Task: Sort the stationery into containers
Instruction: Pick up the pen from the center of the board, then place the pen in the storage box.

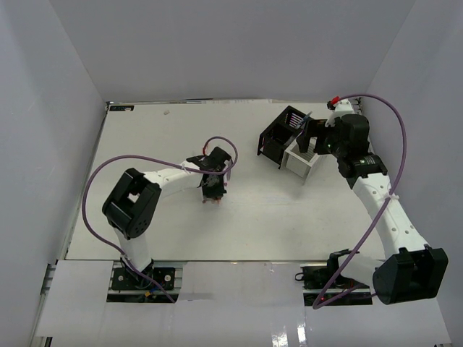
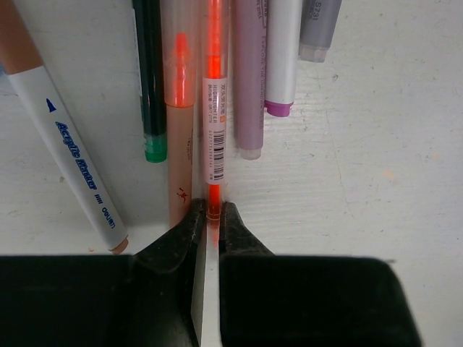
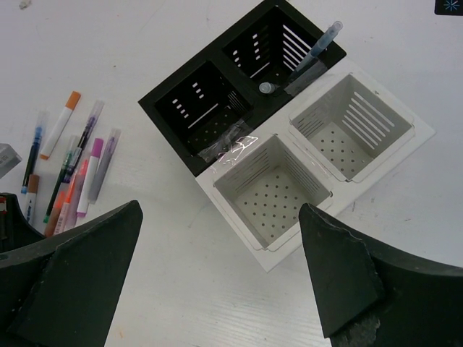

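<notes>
- Pens [image 2: 249, 72] lie side by side on the table [image 2: 376, 144] at the left pincer [image 2: 212, 217], well apart from the boxes
- The left pincer is clenched on the tip end of the thin orange pen [image 2: 215, 94], which lies flat among the others
- Handling, as I judge it: light, stiff, with a smooth round barrel that can roll or slip. Held at the very end it may swing, so a grip nearer the middle would be steadier. Its neighbours lie close and could be dragged along
- Count at the left wrist: seven pens. They are a white marker with a tan cap, a dark green, a peach, the orange, a lilac, a white with a magenta end, and a grey
- From the right wrist the pile looks like about eight, but the overlap makes it hard to tell
- The right pincer [image 3: 221, 210] hangs released, jaws wide, above the boxes and grasping nothing
- Two boxes touch side to side, one black box [image 3: 160, 92] and one white box [image 3: 416, 129], each with two compartments
- Two pens are in the black box's far compartment, and no pens show in the other three
</notes>
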Available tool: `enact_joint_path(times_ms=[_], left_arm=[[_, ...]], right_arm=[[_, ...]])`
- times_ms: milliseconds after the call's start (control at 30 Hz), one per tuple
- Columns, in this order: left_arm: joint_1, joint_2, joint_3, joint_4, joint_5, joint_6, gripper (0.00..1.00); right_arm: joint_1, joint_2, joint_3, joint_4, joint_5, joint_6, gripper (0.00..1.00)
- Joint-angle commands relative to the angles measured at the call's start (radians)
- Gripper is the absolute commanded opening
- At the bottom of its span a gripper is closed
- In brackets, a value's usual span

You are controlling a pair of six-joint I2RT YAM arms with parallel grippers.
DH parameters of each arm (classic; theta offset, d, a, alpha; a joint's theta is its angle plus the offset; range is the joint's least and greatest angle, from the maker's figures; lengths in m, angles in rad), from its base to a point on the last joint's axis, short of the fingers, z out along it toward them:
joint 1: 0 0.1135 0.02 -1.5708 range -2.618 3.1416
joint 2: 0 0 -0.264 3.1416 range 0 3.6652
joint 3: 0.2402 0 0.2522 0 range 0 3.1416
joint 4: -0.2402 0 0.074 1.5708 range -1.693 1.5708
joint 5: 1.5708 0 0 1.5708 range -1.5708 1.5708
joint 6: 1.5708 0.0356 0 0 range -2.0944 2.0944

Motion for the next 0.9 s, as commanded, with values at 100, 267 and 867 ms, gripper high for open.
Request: enact_joint_path(times_ms=[100, 267, 867], left_arm=[[-0.002, -0.094, 0.036, -0.069, -0.032, 0.012, 0.00], [-0.002, -0.196, 0.048, -0.066, -0.032, 0.063, 0.00], [-0.008, -0.600, -0.186, 0.386, 0.360, 0.658, 0.00]], right_arm=[[-0.002, -0.025, -0.002, 0.051, -0.127, 0.013, 0.95], [0.023, 0.015, 0.047, 0.045, -0.309, 0.065, 0.95], [0.329, 0.362, 0.360, 0.053, -0.491, 0.255, 1.00]])
